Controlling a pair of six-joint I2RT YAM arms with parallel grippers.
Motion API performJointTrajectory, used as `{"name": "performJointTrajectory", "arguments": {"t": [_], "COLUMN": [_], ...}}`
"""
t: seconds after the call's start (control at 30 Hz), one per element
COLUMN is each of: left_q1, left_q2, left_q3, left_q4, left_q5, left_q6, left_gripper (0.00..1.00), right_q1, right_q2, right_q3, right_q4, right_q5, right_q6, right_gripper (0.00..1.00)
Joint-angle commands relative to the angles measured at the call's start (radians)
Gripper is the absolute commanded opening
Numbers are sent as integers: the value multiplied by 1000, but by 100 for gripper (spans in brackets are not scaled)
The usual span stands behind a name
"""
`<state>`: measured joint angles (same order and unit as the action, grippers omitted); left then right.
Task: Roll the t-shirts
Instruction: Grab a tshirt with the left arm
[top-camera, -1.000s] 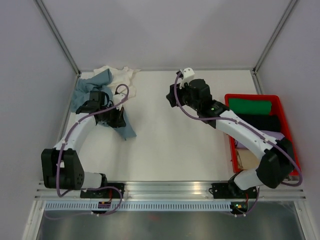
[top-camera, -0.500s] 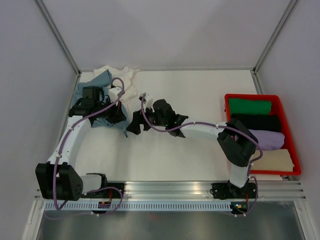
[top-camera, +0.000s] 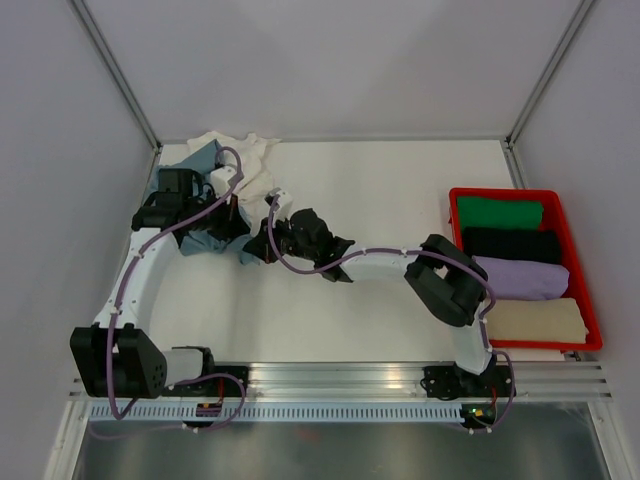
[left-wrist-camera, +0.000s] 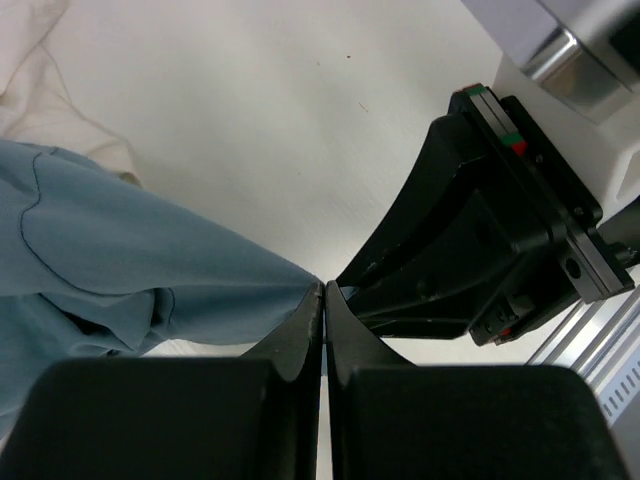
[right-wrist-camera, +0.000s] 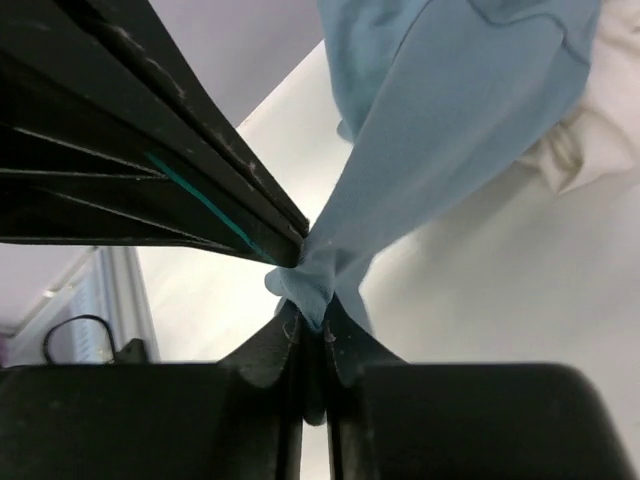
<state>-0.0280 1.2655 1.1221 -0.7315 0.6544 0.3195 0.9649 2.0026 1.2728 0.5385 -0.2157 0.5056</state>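
The slate-blue t-shirt (top-camera: 203, 158) lies crumpled at the table's back left, with the cream-white t-shirt (top-camera: 255, 165) bunched behind and beside it. My left gripper (top-camera: 238, 218) is shut on a corner of the blue t-shirt (left-wrist-camera: 150, 260); in the left wrist view the cloth runs off leftward from the left gripper (left-wrist-camera: 324, 290). My right gripper (top-camera: 258, 243) reaches across the table and is shut on the same bunched corner (right-wrist-camera: 440, 150), right next to the left fingertips. In the right wrist view the right gripper (right-wrist-camera: 312, 325) pinches a small fold. The white t-shirt (right-wrist-camera: 590, 130) lies beyond.
A red bin (top-camera: 505, 192) at the right edge holds rolled shirts: green (top-camera: 500, 212), black (top-camera: 515, 243), lavender (top-camera: 525, 277) and beige (top-camera: 540, 318). Walls and metal frame posts close the table at the back and sides. The right arm spans the table's middle.
The right arm swung from the back centre across to the left and shut on the blue t-shirt beside the left gripper. The left gripper shifted slightly back, still holding the cloth.
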Motion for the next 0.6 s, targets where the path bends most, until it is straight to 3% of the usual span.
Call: {"name": "performJointTrajectory", "arguments": {"t": [0.0, 0.17, 0.23, 0.27, 0.37, 0.57], "left_q1": [7, 11, 13, 13, 13, 16], "left_q2": [6, 5, 5, 2, -14, -57], "left_q3": [56, 91, 134, 151, 232, 430], "left_q4": [-5, -35, -78, -89, -131, -279], "left_q5": [65, 64, 53, 33, -28, -153], "left_q6": [-28, -19, -14, -17, -40, -51], "left_gripper": [2, 3, 23, 45, 70, 80], "right_q1": [6, 0, -15, -25, -60, -109], "right_q2": [-14, -53, -56, -54, -42, 28], "right_q3": [57, 63, 75, 92, 141, 385], "right_q4": [57, 18, 9, 6, -17, -182], "right_q5": [76, 116, 110, 102, 75, 124], "right_q6": [14, -18, -4, 4, 34, 4], "right_gripper": [0, 0, 0, 0, 1, 0]}}
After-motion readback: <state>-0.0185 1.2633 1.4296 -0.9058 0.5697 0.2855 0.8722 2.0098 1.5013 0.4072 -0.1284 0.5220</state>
